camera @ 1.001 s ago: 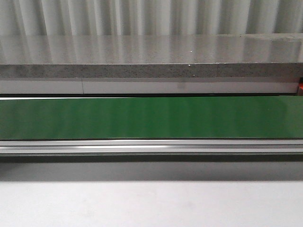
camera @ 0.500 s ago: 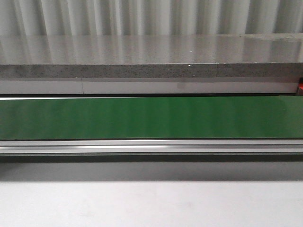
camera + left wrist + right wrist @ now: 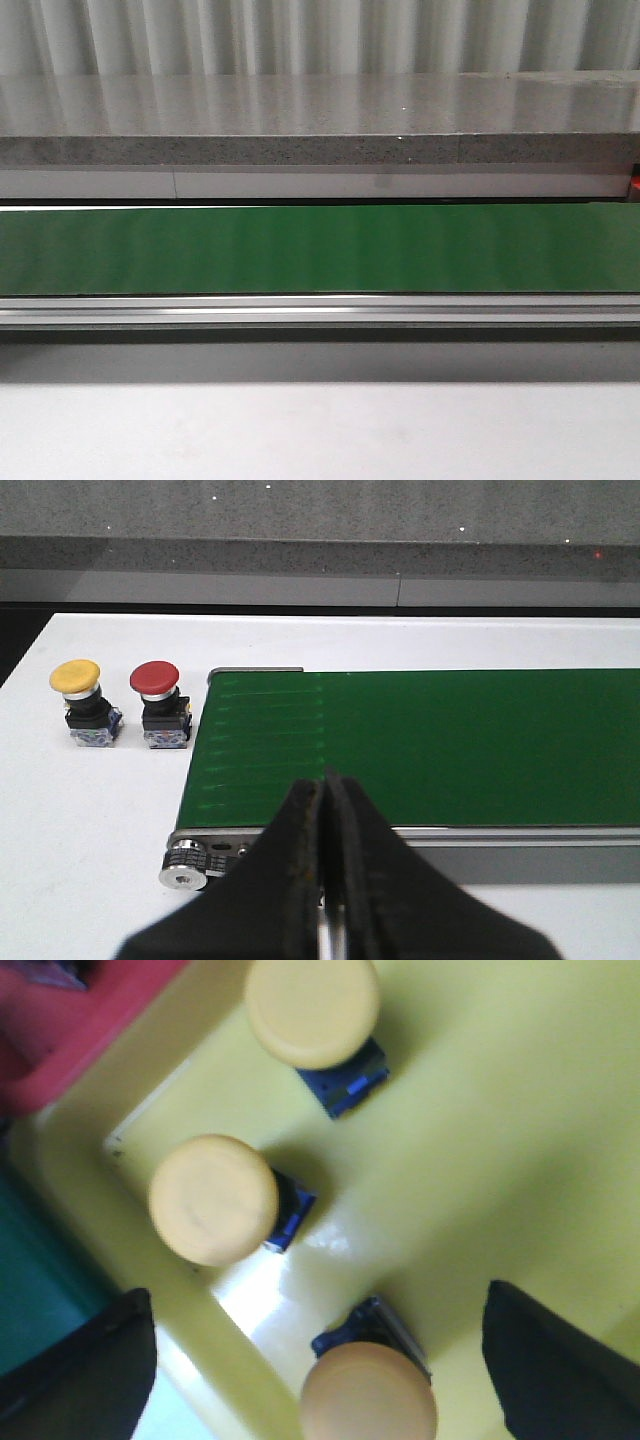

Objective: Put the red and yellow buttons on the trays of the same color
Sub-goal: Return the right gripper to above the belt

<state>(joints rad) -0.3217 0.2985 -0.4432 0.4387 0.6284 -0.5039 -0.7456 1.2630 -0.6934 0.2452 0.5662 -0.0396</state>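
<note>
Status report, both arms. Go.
Left gripper shut, empty, over green belt. Right gripper open above yellow tray, three yellow buttons inside. Red button waiting beside belt.

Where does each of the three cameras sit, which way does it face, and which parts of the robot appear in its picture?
Front view: faces forward, low over the green conveyor belt toward a grey stone ledge; no robot parts show.
Left wrist view: above the belt's end, seeing the shut left claw, a yellow-capped push button and a red-capped push button.
Right wrist view: close over the yellow plastic tray; the open right claw shows.
Front and left wrist views share the belt.
</note>
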